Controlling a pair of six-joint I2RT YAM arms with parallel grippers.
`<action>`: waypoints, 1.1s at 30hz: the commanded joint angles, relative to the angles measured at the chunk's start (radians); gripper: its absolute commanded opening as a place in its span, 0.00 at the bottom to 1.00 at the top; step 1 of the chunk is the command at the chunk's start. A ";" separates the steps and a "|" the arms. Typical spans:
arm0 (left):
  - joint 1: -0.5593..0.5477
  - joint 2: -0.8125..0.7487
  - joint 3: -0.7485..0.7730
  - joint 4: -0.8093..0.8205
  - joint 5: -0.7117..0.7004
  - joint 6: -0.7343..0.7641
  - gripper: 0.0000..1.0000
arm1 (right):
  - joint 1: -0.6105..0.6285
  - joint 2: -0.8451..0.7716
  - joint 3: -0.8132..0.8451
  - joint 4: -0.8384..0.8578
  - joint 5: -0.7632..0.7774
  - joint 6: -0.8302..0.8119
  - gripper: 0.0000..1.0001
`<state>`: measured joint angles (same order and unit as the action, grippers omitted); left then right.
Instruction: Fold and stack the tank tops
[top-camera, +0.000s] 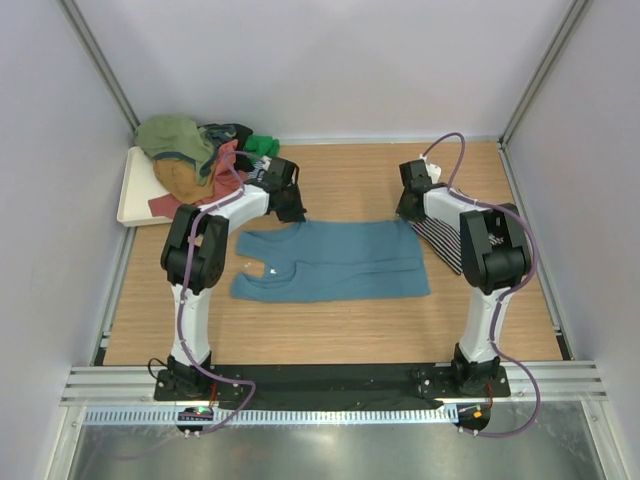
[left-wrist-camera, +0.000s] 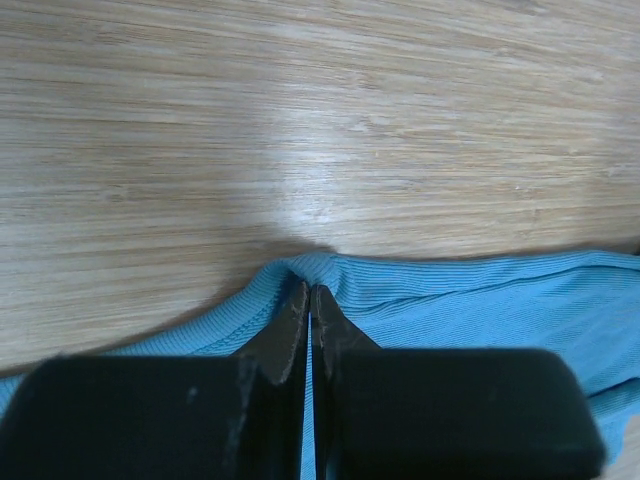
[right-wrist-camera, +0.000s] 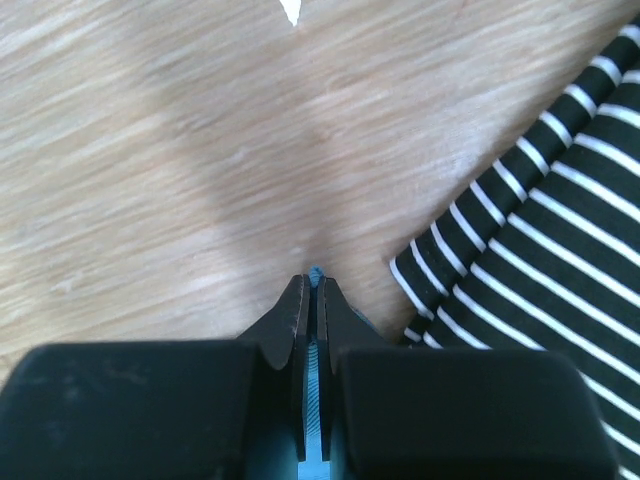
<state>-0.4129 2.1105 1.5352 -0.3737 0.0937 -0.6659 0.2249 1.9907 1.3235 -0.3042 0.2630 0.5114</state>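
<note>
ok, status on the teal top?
Left gripper shut on teal tank top, far edge. Right gripper shut on its far corner. Striped top beside it, not gripped.

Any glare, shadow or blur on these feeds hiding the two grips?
Left wrist: pale glare on the table beyond the teal top, ribbing sharp at the jaws. Right wrist: broad soft shadows on wood, striped top crisp. Top external: even light, no glare.

Teal-blue tank top: plain, finely ribbed. Striped tank top: black with thin white lines. Olive top, mustard top, coral top, green top. Bench: pale wood grain. Tray: white.
</note>
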 joint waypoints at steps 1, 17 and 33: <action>-0.004 -0.042 0.017 -0.018 -0.037 0.034 0.00 | 0.002 -0.098 -0.035 0.046 -0.016 0.016 0.01; -0.004 -0.224 -0.155 0.047 -0.057 0.043 0.00 | 0.001 -0.259 -0.159 0.085 -0.054 0.050 0.01; -0.070 -0.451 -0.369 0.070 -0.084 0.019 0.00 | 0.002 -0.440 -0.291 0.001 -0.015 0.085 0.01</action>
<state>-0.4599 1.7260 1.1934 -0.3405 0.0341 -0.6464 0.2249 1.6245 1.0485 -0.2878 0.2192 0.5812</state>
